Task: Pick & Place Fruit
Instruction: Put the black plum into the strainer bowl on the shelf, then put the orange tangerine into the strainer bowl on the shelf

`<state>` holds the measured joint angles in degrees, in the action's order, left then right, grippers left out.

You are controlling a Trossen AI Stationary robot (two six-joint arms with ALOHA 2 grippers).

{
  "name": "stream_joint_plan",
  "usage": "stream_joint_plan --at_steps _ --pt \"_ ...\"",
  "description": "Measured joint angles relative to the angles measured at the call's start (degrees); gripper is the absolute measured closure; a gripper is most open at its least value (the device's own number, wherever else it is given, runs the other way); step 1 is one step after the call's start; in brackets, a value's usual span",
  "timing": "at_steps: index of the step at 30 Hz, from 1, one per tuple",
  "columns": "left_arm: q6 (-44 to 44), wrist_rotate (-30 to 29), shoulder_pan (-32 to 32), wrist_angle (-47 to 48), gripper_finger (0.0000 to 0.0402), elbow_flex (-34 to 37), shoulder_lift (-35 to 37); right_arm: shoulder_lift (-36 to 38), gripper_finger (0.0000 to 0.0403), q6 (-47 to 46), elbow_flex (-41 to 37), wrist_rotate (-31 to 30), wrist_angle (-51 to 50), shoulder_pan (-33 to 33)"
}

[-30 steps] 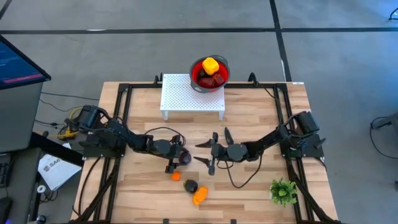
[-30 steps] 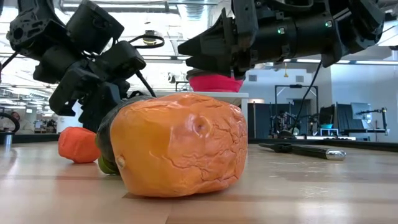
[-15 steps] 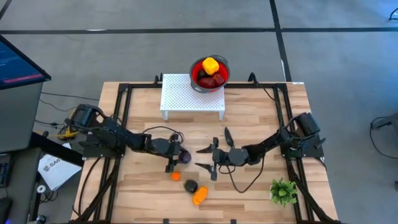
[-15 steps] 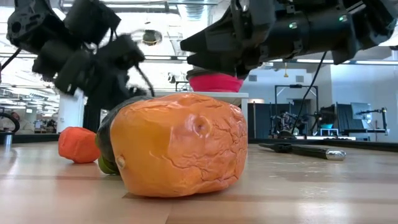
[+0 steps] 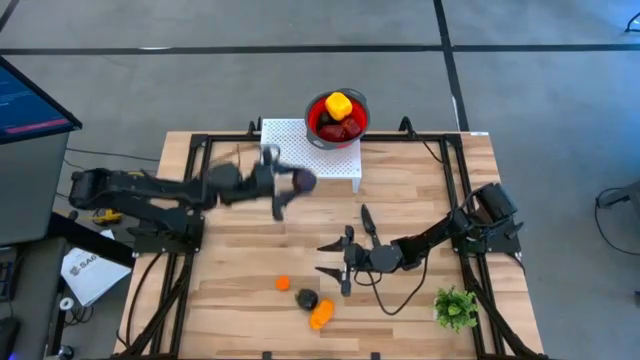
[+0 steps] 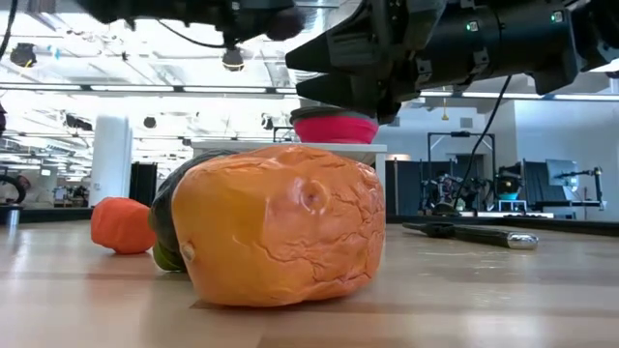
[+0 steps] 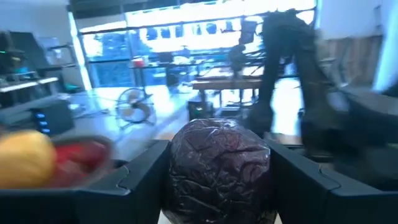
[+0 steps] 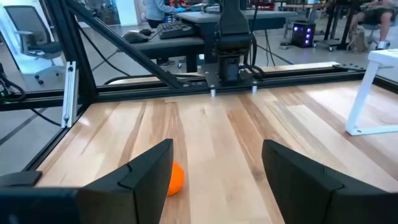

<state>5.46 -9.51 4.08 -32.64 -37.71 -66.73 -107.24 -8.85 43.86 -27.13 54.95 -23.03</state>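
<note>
Above the counter [image 5: 400, 200] a dark purple fruit [image 7: 219, 163] is held clamped in the left gripper's [image 5: 285, 182] fingers, release into the bowl [image 5: 337, 118] judged next, while the right gripper [image 5: 335, 258] waits open

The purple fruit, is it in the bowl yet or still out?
Out. The purple fruit sits gripped in the left hand, above the white stand, short of the bowl.

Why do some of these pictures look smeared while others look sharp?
High view: the left arm is streaked with motion blur, the table sharp. Left wrist view: the purple fruit between the fingers is fairly clear, the background smeared. Low view: bright windows leave the arms dark silhouettes.
</note>
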Motion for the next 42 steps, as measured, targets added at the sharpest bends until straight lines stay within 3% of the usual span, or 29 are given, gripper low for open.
stream_joint_plan --at_steps 6,15,25,42 --pt "0.6 12.1 15.8 3.9 0.0164 -12.9 -8.7 0.0 0.0163 -0.3 0.0 -0.5 -1.0 0.9" --pt "0.7 13.4 28.5 3.9 0.0158 -21.8 -23.4 1.0 0.0163 -0.2 0.0 -1.9 -6.0 4.7" --pt "0.7 16.4 31.3 -1.8 0.0137 -22.4 -29.0 1.7 0.0163 0.2 -0.1 3.3 -7.1 8.7" --pt "2.1 11.2 31.3 -2.2 0.0091 -22.4 -29.4 1.7 0.0163 0.8 -0.1 4.8 -6.5 8.8"
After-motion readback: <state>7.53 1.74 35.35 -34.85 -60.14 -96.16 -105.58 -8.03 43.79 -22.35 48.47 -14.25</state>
